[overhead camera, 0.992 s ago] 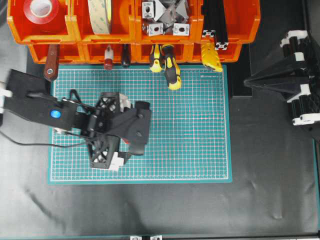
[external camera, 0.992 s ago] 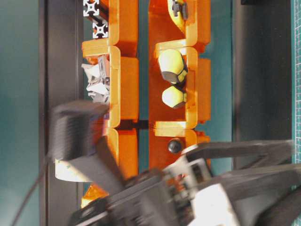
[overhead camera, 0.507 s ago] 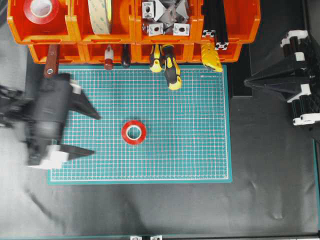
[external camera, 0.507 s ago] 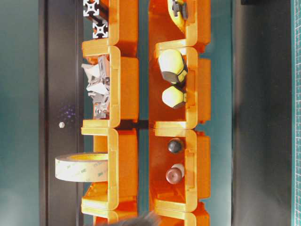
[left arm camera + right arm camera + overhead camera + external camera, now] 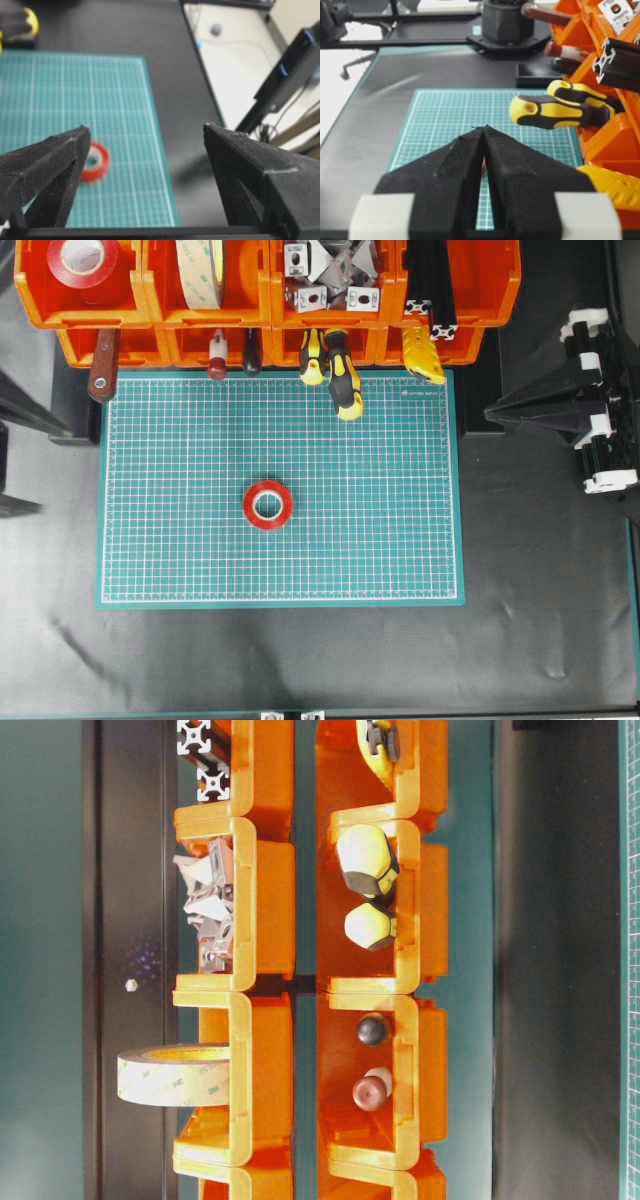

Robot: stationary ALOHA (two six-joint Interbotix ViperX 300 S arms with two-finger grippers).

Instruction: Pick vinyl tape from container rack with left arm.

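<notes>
Left claw (image 5: 142,150) is hanging spread wide and empty, well clear at the mat's (image 5: 380,540) edge. I'm reading the pick as done: the tape (image 5: 268,504) is lying flat mid-mat, out of the rack (image 5: 270,290). Right claw (image 5: 485,131) is sitting pressed together.

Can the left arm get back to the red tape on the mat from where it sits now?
Probably yes. The vinyl tape lies flat and alone on the cutting mat, and the left end effector is open, facing it unobstructed.

Green cutting mat (image 5: 380,540) on black table (image 5: 300,660), yellow-black screwdrivers (image 5: 340,375), cream tape roll (image 5: 203,270), metal brackets (image 5: 330,275)
</notes>
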